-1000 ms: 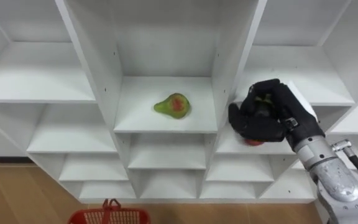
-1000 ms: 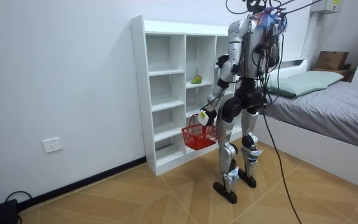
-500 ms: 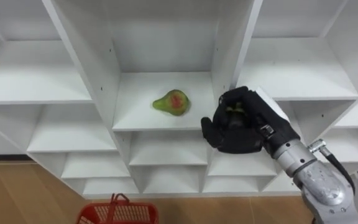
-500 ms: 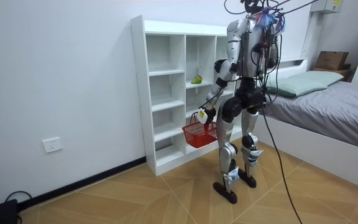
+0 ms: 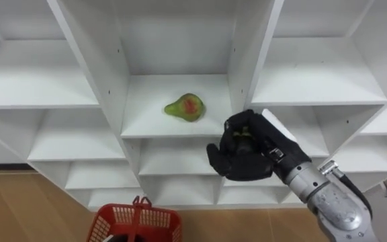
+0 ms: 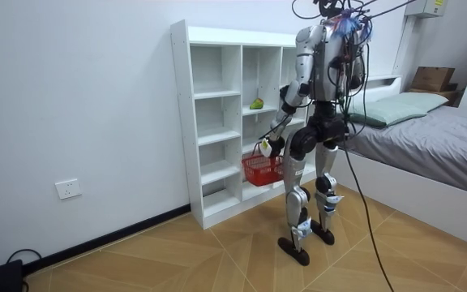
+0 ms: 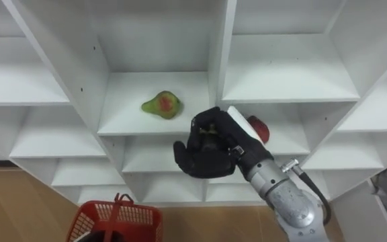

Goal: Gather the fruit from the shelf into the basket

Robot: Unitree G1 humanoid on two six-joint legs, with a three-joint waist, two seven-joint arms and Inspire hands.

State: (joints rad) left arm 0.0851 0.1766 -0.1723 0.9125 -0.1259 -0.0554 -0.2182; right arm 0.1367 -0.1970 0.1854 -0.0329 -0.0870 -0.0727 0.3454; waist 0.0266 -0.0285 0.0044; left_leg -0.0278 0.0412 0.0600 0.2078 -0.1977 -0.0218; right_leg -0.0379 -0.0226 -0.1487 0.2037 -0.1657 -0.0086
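Right hand [image 5: 244,153] is clamped round a dark fruit with a green top [image 5: 246,128], below and right of the pear [image 5: 185,107], out in front of the closet [image 5: 79,74]. Basket [image 5: 137,224] hangs well below the pear from the left hand [image 6: 264,145], whose hold cannot be made out. A red fruit [image 7: 258,128] lies right of the pear, one compartment over.

Risk: released this far short of the basket, the fruit would miss it.

Against a second ago, the hand has withdrawn from that compartment. The basket has risen. The pear is unmoved.

Right hand [image 5: 246,153], forearm raised forward, fingers [image 5: 222,158] curled round a dark fruit with a green top [image 5: 244,128].
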